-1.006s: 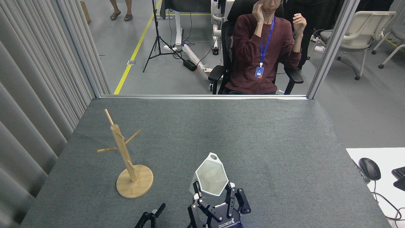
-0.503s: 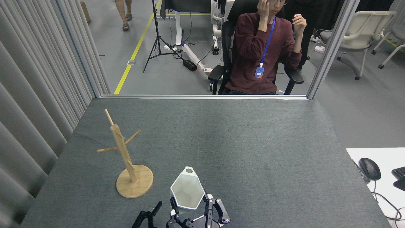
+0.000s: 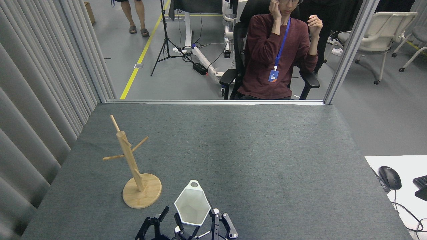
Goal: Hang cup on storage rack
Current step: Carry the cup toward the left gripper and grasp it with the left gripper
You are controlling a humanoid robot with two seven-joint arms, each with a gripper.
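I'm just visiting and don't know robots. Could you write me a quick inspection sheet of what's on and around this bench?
Surface: grey felt table, bare across its middle.
Job's things: white cup upright, held; bamboo storage rack standing, pegs empty.
Clutter: nothing seen.
Grippers: right gripper shut on the cup; left gripper beside it, holding nothing.
Cables: mouse cord on the side desk.
Surroundings: seated person, curtain, tripod.
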